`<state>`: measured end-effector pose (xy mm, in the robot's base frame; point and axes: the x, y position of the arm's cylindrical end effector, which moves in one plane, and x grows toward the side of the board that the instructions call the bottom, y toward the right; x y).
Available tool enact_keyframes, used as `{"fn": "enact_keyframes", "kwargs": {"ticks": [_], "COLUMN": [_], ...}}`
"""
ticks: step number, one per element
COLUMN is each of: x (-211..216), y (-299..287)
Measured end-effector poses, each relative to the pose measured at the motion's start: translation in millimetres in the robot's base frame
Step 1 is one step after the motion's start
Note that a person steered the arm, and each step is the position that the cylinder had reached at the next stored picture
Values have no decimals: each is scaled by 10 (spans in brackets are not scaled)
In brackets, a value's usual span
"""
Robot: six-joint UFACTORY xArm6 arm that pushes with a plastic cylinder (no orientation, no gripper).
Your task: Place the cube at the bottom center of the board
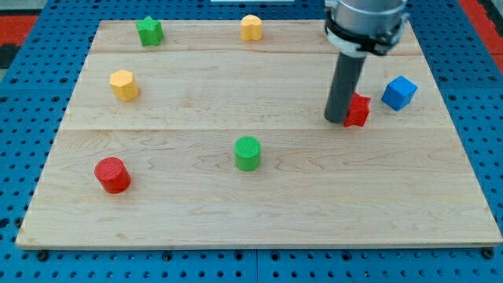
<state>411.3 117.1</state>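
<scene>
The blue cube (pixel 399 93) sits near the right edge of the wooden board (pixel 259 212), in its upper half. My tip (pixel 336 119) rests on the board to the left of the cube, touching the left side of a red star-shaped block (pixel 358 110) that lies between my tip and the cube. The rod rises from the tip to the arm at the view's top.
A green star block (pixel 149 31) and a yellow heart-shaped block sit along the top edge. A yellow hexagonal block (pixel 124 84) is at the left. A green cylinder (pixel 247 152) is at the centre. A red cylinder (pixel 112 174) is at the lower left.
</scene>
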Motion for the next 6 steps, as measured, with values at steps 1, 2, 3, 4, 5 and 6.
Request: {"fn": "enact_keyframes", "kwargs": {"ticks": [1,2,3,4,5,6], "x": [-43,-600,-715,184,393,-24], "y": [-465,-69,870,971,885,689]}}
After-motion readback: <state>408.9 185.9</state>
